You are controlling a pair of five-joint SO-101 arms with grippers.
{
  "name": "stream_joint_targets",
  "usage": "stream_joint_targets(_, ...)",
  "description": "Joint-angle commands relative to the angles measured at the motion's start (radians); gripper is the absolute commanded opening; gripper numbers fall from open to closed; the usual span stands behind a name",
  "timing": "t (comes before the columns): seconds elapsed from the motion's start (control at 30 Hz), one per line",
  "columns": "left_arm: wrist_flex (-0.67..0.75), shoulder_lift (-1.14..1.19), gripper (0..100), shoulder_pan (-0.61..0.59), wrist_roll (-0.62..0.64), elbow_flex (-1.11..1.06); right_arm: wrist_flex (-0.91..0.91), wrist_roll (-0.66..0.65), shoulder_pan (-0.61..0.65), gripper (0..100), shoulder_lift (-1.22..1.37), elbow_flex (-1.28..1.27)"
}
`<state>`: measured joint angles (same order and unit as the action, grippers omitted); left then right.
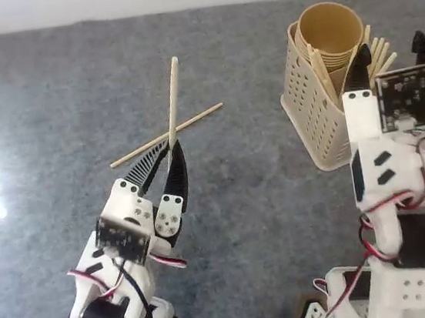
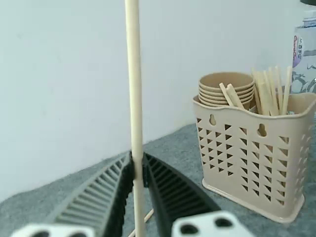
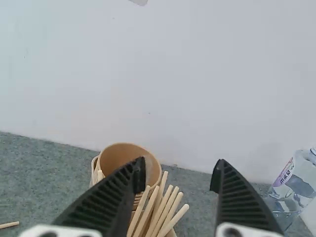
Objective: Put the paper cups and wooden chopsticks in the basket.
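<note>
My left gripper (image 1: 166, 147) is shut on a wooden chopstick (image 1: 172, 103) that points away over the grey table; in the left wrist view this chopstick (image 2: 134, 98) stands straight up between the fingers (image 2: 163, 190). A second chopstick (image 1: 192, 123) lies flat on the table, crossing under the held one. The beige basket (image 1: 311, 108) at the right holds stacked paper cups (image 1: 330, 30) and several chopsticks (image 1: 378, 53). My right gripper (image 3: 178, 180) is open above the basket, with nothing between its fingers. The cups (image 3: 123, 158) and chopsticks (image 3: 163, 207) show below it.
A plastic bottle (image 3: 291, 192) stands to the right of the basket near the white wall. The grey table surface (image 1: 51, 109) stretches wide to the left and in the middle.
</note>
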<state>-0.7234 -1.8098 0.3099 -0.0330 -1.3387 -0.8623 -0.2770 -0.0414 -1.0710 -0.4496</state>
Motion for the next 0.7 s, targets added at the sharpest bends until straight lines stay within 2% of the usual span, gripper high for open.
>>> stream_joint_targets(0.0, 0.015, -0.009, 2, 0.011, -0.018, 0.076, -0.107, -0.014, -0.016, 22.4, 0.002, 0.146)
stream_joint_targets(0.23, 0.11, -0.009, 2, -0.046, -0.018, 0.15, -0.357, -0.014, -0.016, 22.4, 0.001, 0.252)
stream_joint_targets(0.33, 0.114, -0.009, 2, -0.058, -0.071, 0.203, -0.489, -0.009, -0.018, 22.4, -0.008, 0.27)
stream_joint_targets(0.5, 0.002, 0.023, 2, -0.057, -0.097, 0.351, -0.661, 0.02, -0.018, 22.4, -0.008, 0.278)
stream_joint_targets(0.67, -0.089, 0.253, 2, -0.057, -0.046, 0.544, -0.757, 0.046, -0.018, 22.4, -0.008, 0.284)
